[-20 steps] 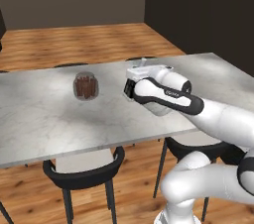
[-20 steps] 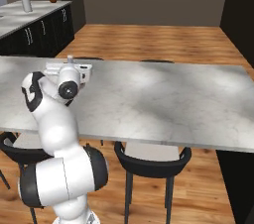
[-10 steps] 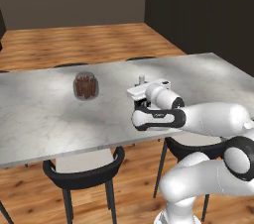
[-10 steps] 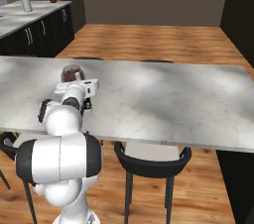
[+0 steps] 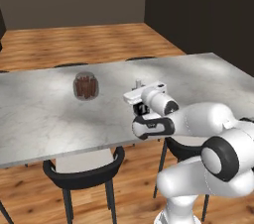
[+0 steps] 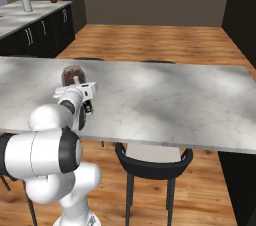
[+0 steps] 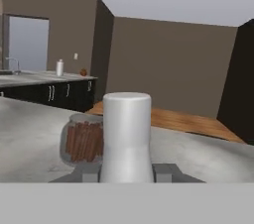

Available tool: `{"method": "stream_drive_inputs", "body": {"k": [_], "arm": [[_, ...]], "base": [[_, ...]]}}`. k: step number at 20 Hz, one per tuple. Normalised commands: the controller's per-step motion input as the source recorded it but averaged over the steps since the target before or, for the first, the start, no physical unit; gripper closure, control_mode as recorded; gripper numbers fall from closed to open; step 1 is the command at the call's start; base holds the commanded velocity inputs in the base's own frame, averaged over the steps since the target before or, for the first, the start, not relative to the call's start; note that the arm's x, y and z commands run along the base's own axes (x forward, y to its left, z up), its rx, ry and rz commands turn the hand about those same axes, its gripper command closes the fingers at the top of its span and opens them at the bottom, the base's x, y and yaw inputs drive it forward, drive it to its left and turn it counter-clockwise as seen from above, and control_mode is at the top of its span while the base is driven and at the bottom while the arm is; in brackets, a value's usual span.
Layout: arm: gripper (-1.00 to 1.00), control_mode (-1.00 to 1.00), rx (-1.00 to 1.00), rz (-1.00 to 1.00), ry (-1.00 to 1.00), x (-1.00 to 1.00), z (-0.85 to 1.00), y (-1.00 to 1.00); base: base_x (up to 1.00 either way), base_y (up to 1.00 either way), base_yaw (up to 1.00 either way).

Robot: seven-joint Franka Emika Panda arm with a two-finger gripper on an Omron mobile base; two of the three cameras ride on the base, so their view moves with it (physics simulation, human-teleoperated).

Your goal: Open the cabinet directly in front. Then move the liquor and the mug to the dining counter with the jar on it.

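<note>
My gripper [image 7: 126, 173] is shut on the liquor [image 7: 126, 136], whose pale grey neck and cap rise between the two fingertips [image 7: 167, 172]. In the left base view the gripper [image 5: 143, 103] hangs low over the dining counter [image 5: 39, 119], near its front edge. The jar [image 5: 86, 85] with reddish-brown contents stands on the slab to the left of and beyond the hand. From the right base view the gripper [image 6: 85, 99] sits just in front of the jar [image 6: 73, 75]. In the hand view the jar [image 7: 82, 140] is partly hidden behind the bottle. The mug is out of view.
Black round-backed chairs [image 5: 84, 168] [image 6: 152, 162] are tucked under the counter's near edge. A kitchen worktop with dark cabinet fronts [image 6: 30, 17] runs along the far left. Bare marble [image 6: 175, 105] stretches to the right of the hand.
The arm has folded down and drawn the hand, with the liquor in it, lower and closer to the counter's front edge. The jar has stayed put.
</note>
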Motion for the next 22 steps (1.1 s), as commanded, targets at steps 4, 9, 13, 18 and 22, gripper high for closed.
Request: {"method": "stream_drive_inputs", "body": {"k": [4, 9, 13, 18, 22], "arm": [[1.0, -1.0, 0.01, 0.0, 0.05, 0.15, 0.0, 0.0], [1.0, -1.0, 0.07, -0.06, 0.14, 0.44, 0.0, 0.07], [1.0, -1.0, 0.19, -0.06, 0.1, 0.5, -0.02, 0.05], [1.0, -1.0, 0.29, -0.03, 0.0, 0.17, -0.12, -0.01], [1.0, -1.0, 0.03, 0.0, 0.0, 0.0, 0.0, 0.0]], "base": [[0.0, 0.0, 0.0], [0.0, 0.0, 0.0], [0.0, 0.0, 0.0], [0.0, 0.0, 0.0], [0.0, 0.0, 0.0]]}}
